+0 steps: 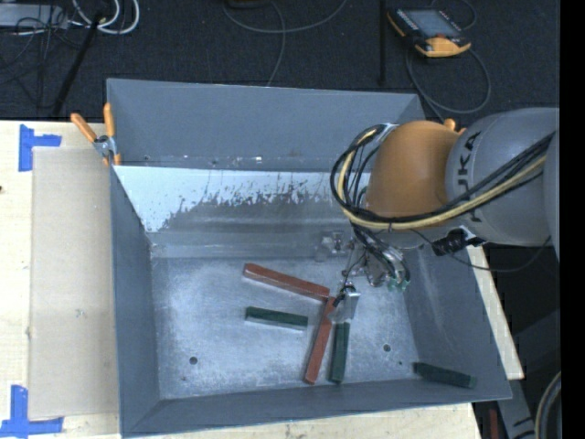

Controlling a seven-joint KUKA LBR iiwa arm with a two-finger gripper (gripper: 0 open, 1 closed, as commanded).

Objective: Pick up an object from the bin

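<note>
Bin (228,135): grey metal with sloped walls, five loose sticks on its floor.
Tool (345,293): below the arm's orange cover (407,167), low over the floor, right of middle. Wide or narrow: cannot tell.
Under the tool: the meeting point of two brown sticks. These are the right end of the long brown stick (285,282), which runs off toward the left wall, and the upper end of the second brown stick (320,344), which runs toward the front wall.
Contact: tool tip at or just above those two ends. Touching or not: cannot tell.
Neighbours: dark green stick (338,353) just beside the second brown stick on its right, roughly parallel. Short green stick (277,317) left of them, apart. Third green stick (442,374) well apart, near the front right corner.
Step in hand, by judgement: settling on one stick for the grasp, with nothing seen held.
Doing it well: take one brown stick only. Close across its narrow width, not along its length. Shift off the crossing toward mid-length, to avoid pinching both ends together and to limit swinging on the lift.
Risk: dark green neighbour caught alongside, or a slip if gripped at the very tip.
</note>
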